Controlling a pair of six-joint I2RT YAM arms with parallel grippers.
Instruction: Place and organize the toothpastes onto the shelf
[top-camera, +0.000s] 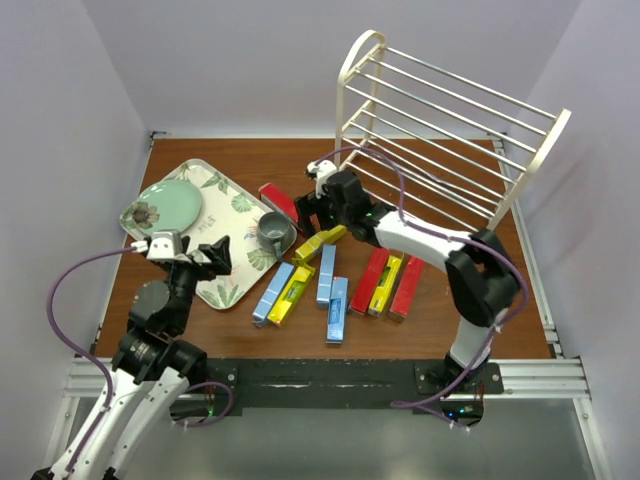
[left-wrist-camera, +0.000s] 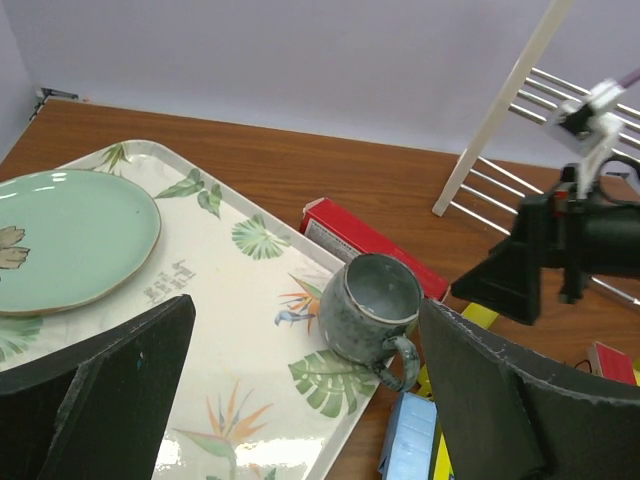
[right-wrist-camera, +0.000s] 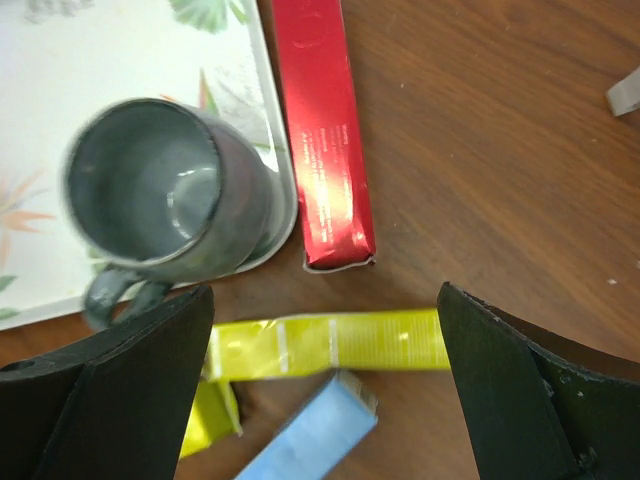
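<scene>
Nine toothpastes lie on the table, none on the shelf (top-camera: 450, 130). A red one (top-camera: 280, 203) lies by the tray, a yellow one (top-camera: 320, 243) beside it. Blue ones (top-camera: 326, 274) (top-camera: 273, 292) (top-camera: 337, 309) and a yellow one (top-camera: 291, 295) lie in the middle. Two red (top-camera: 370, 280) (top-camera: 408, 287) and one yellow (top-camera: 388, 285) lie side by side on the right. My right gripper (top-camera: 316, 214) is open and empty, hovering over the yellow box (right-wrist-camera: 330, 342) with the red box (right-wrist-camera: 322, 130) just beyond. My left gripper (top-camera: 215, 255) is open and empty above the tray.
A leaf-patterned tray (top-camera: 225, 285) at the left holds a green plate (top-camera: 165, 207) and a grey mug (top-camera: 272, 230) at its right edge. The mug (left-wrist-camera: 370, 305) stands just ahead of my left fingers (left-wrist-camera: 110, 390). Walls close in on both sides.
</scene>
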